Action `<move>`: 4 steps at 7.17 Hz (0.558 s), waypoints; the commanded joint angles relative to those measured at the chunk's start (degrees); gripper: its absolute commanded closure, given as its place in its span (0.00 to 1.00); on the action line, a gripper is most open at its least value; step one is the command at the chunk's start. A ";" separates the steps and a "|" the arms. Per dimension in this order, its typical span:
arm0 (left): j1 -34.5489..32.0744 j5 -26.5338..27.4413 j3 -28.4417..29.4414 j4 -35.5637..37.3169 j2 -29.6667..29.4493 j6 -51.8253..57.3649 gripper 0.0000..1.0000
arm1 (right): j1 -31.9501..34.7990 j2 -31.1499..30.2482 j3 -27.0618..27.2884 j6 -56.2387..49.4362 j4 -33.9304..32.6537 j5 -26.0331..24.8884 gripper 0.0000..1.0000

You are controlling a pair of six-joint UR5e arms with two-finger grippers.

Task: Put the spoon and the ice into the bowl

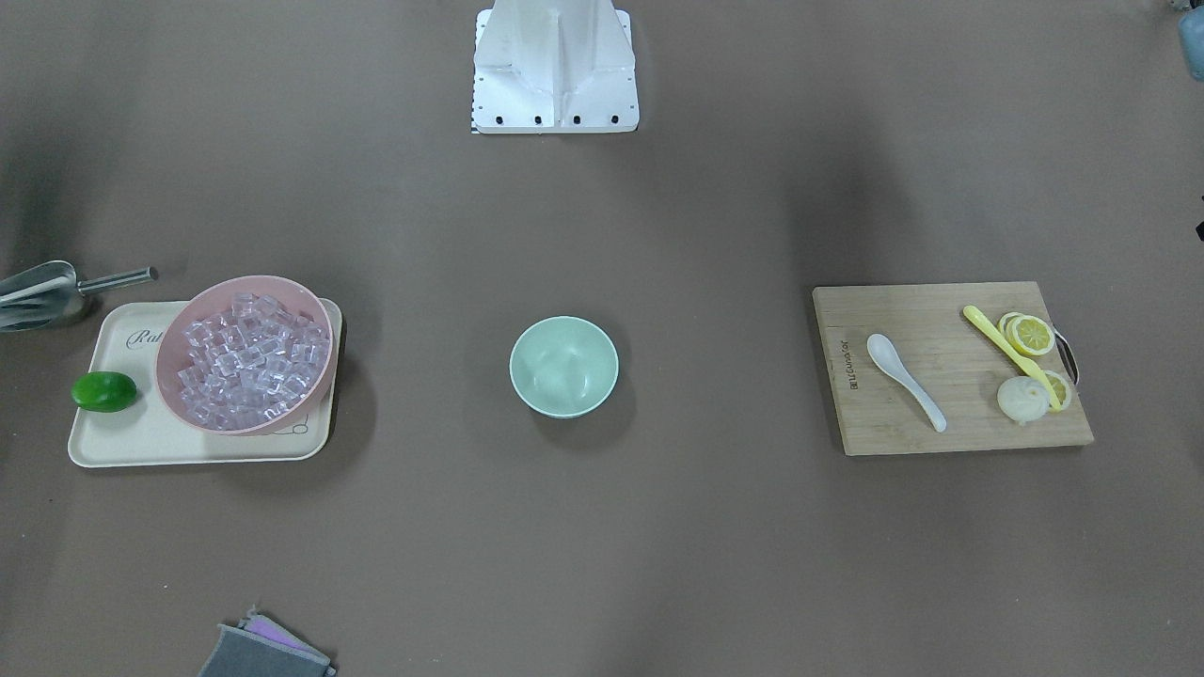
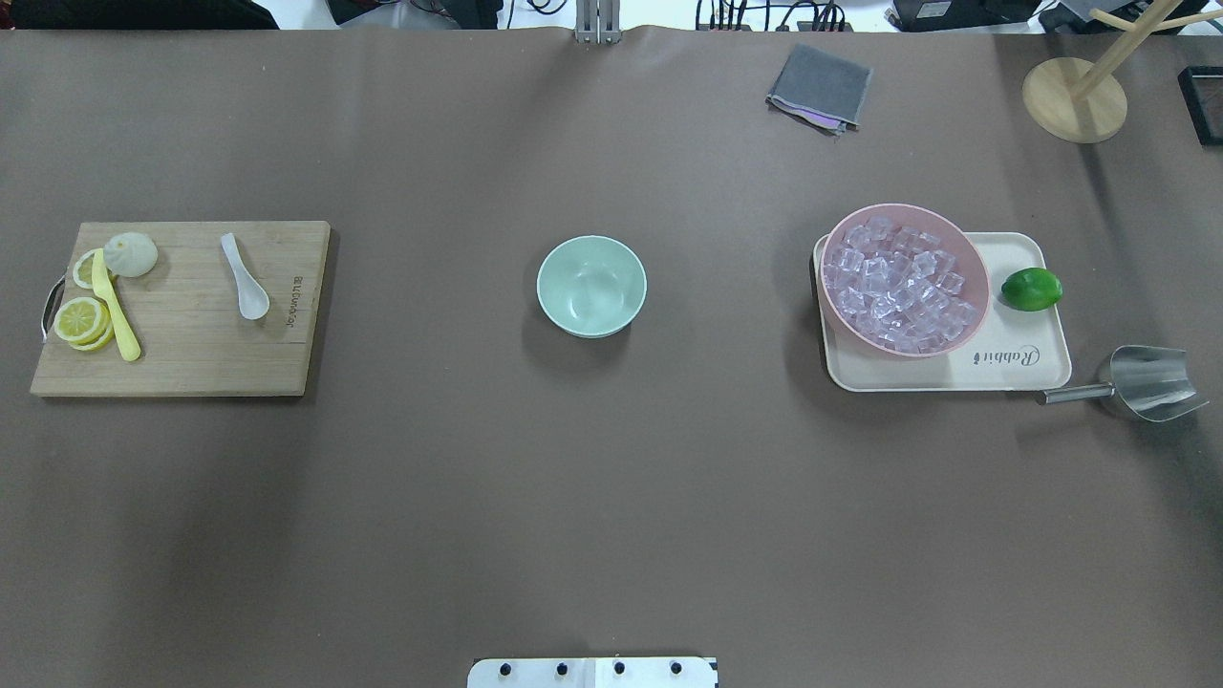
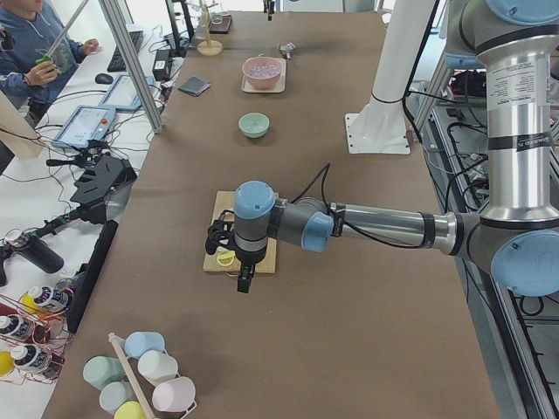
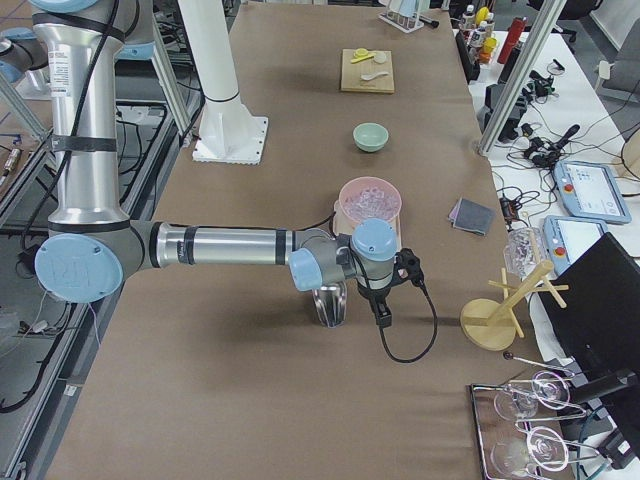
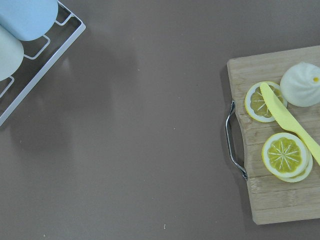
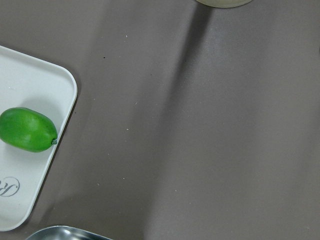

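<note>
The white spoon [image 1: 905, 379] lies on a wooden cutting board [image 1: 941, 423], also seen in the overhead view [image 2: 246, 277]. The mint-green bowl [image 1: 563, 366] stands empty at the table's middle [image 2: 591, 286]. Several clear ice cubes [image 1: 249, 357] fill a pink bowl [image 1: 246, 281] on a cream tray [image 1: 188, 447]. The left arm's wrist [image 3: 253, 218] hovers over the board's outer end. The right arm's wrist [image 4: 375, 245] hovers near the metal scoop [image 4: 328, 305]. Neither gripper's fingers show plainly, so I cannot tell whether they are open or shut.
On the board lie lemon slices [image 1: 1030, 335], a long yellow knife [image 1: 1006, 350] and a white bun [image 1: 1022, 400]. A lime [image 1: 104, 391] sits on the tray. A metal scoop [image 1: 42, 293] lies beside the tray. A grey cloth [image 2: 819, 86] and a wooden stand [image 2: 1075, 98] are at the far side.
</note>
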 commanded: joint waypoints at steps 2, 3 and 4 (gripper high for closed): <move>0.44 -0.01 0.20 0.09 -0.48 -0.04 0.02 | -0.04 0.08 0.22 0.01 0.01 0.00 0.00; 0.53 0.08 0.29 0.00 -0.39 0.13 0.02 | -0.04 0.08 0.22 0.10 0.01 0.00 0.00; 0.53 0.08 0.64 -0.09 -0.65 0.05 0.02 | 0.04 -0.01 0.14 -0.42 -0.08 0.00 0.00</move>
